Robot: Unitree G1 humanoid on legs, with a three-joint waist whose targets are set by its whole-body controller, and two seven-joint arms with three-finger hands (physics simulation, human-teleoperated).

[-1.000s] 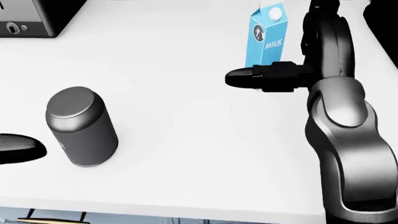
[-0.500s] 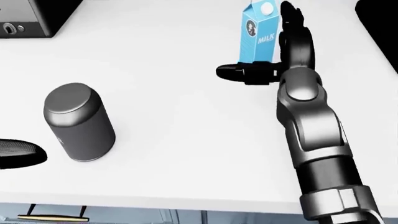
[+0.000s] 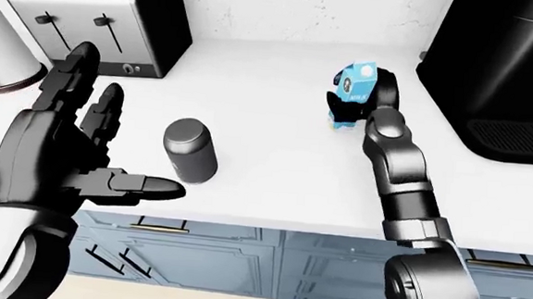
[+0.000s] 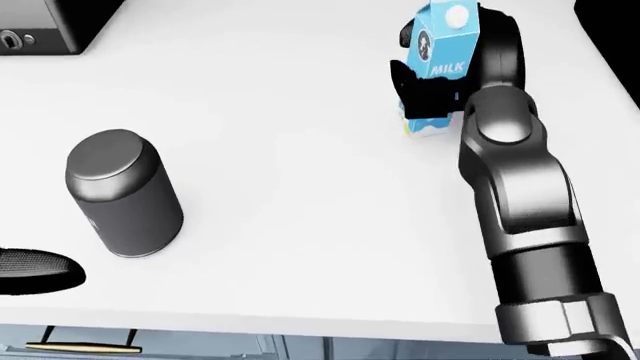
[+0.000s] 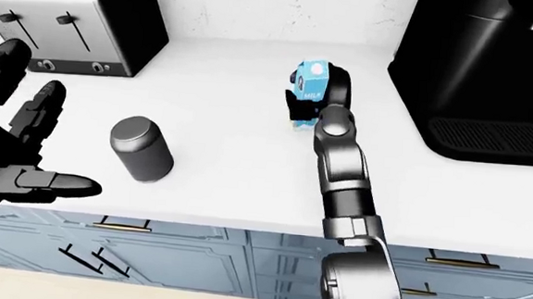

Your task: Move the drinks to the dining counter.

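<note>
Spanning every view, the white worktop (image 3: 275, 157) carries all that matters. A black coffee machine (image 5: 480, 72) stands at the right of the right-eye view, a toaster (image 3: 103, 21) at upper left of the left-eye view.

The right hand (image 4: 440, 71) reaches to the milk (image 4: 440, 45), a blue carton near the top of the head view. Its dark fingers (image 4: 415, 90) wrap the carton's lower body while the palm backs its far side; the carton leans a little, so it looks gripped and perhaps lifted at one edge, though I cannot tell whether it is clear of the surface.

The left hand (image 3: 62, 151) hovers at the left of the left-eye view, fingers spread and empty, close beside the can (image 4: 122, 193), which stands upright at the left of the head view.

A carton likely gives under pressure and may be top-heavy if full: holding it low on the flat sides seems sound, with gentle squeeze. The can looks rigid and smooth, probably slippery; around its middle would suit.
</note>
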